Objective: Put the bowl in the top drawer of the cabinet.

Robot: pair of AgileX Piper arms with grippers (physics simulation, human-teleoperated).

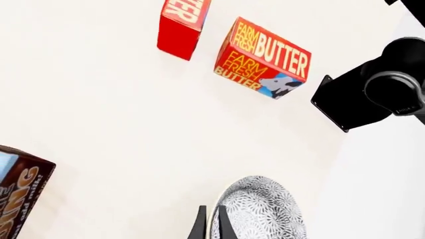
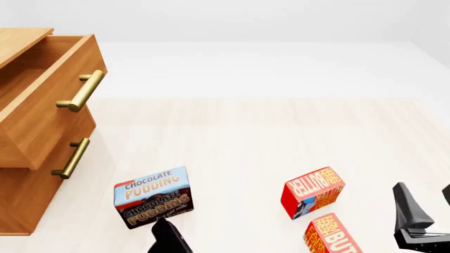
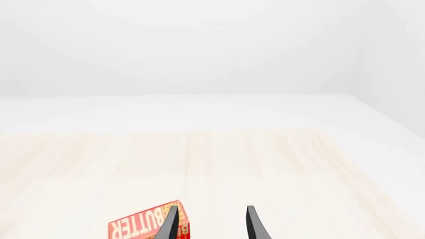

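Patterned bowl (image 1: 262,211) sat pinched at its rim in left gripper (image 1: 210,226); right gripper (image 3: 211,223) gaped empty. Next: carry to open top drawer (image 2: 42,79).

Bowl (image 1: 260,211) is cut off by frame edge in left wrist view; cabinet (image 2: 28,158) is cropped at front view's left.

Bowl (image 1: 262,211) white, grey floral lace; cabinet (image 2: 31,153) light brown, brass handles.
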